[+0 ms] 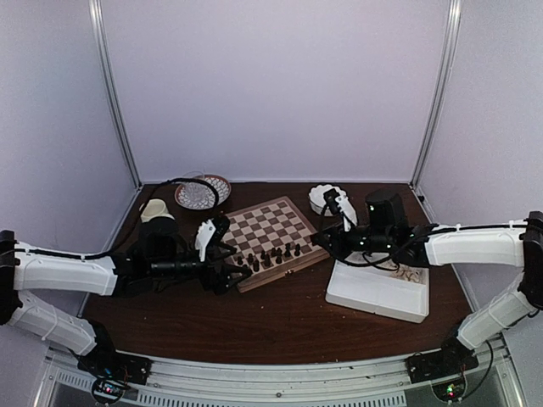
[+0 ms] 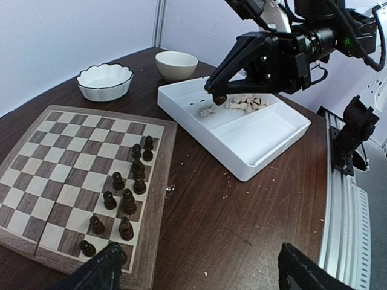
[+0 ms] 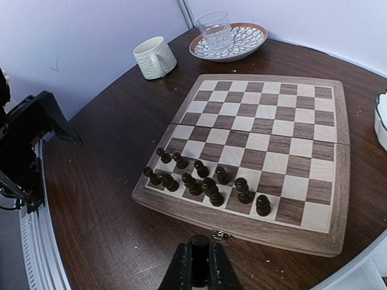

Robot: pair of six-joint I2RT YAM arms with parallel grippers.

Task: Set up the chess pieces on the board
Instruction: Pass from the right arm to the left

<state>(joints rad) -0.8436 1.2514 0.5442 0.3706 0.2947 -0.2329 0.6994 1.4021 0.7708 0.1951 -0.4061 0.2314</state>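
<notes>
The board (image 1: 273, 222) (image 2: 54, 151) (image 3: 272, 139) lies mid-table. Several dark chess pieces (image 1: 271, 257) (image 2: 124, 202) (image 3: 205, 181) stand in two uneven rows along its near edge. My right gripper (image 1: 317, 238) (image 2: 219, 96) (image 3: 199, 266) is shut on a dark chess piece (image 3: 200, 257). It hovers between the board's right edge and the white tray (image 1: 373, 297) (image 2: 242, 169). Pale chess pieces (image 2: 239, 104) lie in the tray's far compartment. My left gripper (image 1: 234, 264) (image 2: 202, 272) is open and holds nothing. It hovers at the board's near left corner.
A cream mug (image 1: 155, 210) (image 3: 155, 57) and a patterned plate (image 1: 202, 193) (image 3: 242, 45) carrying a glass stand at the back left. A white scalloped bowl (image 1: 325, 197) (image 2: 104, 81) and a small plain bowl (image 2: 176, 64) sit behind the tray.
</notes>
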